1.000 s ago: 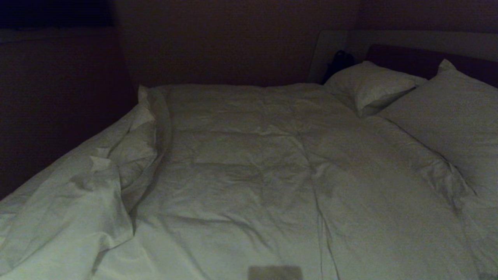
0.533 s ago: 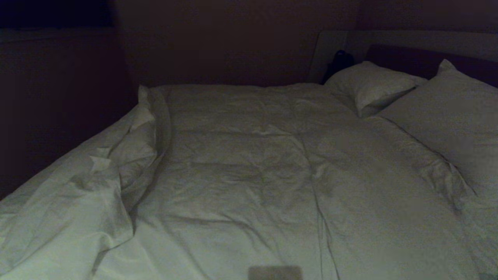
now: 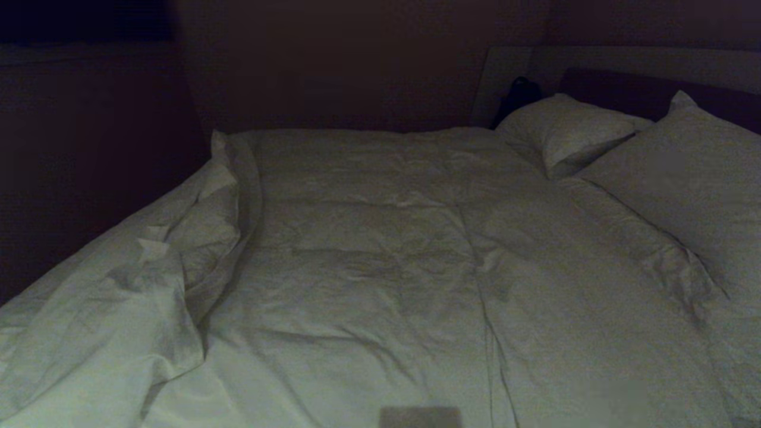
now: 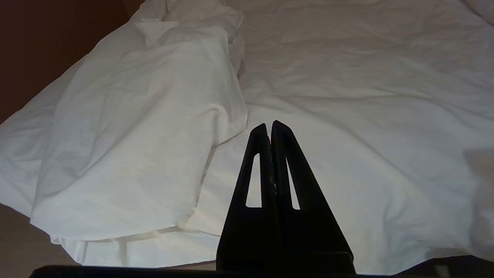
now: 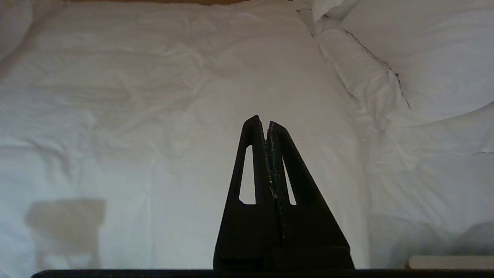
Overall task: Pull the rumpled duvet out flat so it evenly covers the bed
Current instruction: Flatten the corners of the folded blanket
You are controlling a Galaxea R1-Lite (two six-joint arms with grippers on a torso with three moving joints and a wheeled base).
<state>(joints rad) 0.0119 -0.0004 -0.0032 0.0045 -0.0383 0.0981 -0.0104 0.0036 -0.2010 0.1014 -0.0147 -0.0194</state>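
Observation:
The white duvet lies creased over most of the bed. Along the bed's left side its edge is folded back in a rumpled heap. Neither gripper shows in the head view. In the left wrist view my left gripper is shut and empty. It hangs just off the near edge of the duvet, beside the folded-over flap. In the right wrist view my right gripper is shut and empty above the flat middle of the duvet.
Two white pillows lie at the right against the dark headboard. A dark object sits behind the far pillow. A dark wall or cabinet runs along the bed's left side. A beige surface shows below the duvet's corner.

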